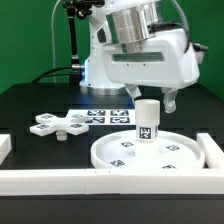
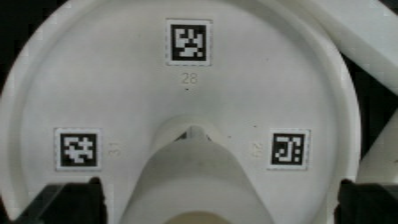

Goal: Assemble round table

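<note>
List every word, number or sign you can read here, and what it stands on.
No words or brands can be read.
On the round disc: a faint small number 28 below its upper tag.
On the leg, foot piece and marker board: square tag patterns only, no lettering.

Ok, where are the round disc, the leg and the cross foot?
round disc (image 1: 108, 150), exterior view, bare top surface.
leg (image 1: 146, 118), exterior view, its side.
cross foot (image 1: 57, 124), exterior view, its centre.
</note>
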Controlling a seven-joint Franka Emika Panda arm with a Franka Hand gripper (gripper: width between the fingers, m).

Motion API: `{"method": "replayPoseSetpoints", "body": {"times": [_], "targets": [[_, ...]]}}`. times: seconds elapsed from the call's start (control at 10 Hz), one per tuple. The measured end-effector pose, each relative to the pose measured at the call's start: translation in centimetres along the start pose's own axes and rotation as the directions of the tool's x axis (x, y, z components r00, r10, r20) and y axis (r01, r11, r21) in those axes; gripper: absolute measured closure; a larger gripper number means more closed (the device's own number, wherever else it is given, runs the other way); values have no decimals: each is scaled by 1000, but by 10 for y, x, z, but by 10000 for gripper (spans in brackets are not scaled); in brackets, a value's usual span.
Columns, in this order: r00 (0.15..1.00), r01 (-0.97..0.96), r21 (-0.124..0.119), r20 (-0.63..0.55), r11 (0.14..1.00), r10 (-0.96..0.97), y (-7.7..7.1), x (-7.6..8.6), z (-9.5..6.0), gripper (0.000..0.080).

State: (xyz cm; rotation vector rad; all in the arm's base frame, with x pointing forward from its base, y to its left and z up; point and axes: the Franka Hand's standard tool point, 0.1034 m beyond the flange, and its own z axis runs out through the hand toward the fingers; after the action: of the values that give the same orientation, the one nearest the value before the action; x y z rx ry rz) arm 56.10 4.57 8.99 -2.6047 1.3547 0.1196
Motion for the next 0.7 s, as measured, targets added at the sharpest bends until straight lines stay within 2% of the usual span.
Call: {"method": "replayPoseSetpoints", "body": {"times": [0.1, 0.2, 0.4, 0.7], "targets": [[994, 113, -19, 9, 993, -113, -1, -2, -1, 151], [972, 235, -27, 1, 972, -235, -4, -3, -2, 151], [934, 357, -27, 5, 934, -357, -4, -3, -2, 151], [822, 570, -26, 12, 821, -570, -3, -2, -1, 151]]}}
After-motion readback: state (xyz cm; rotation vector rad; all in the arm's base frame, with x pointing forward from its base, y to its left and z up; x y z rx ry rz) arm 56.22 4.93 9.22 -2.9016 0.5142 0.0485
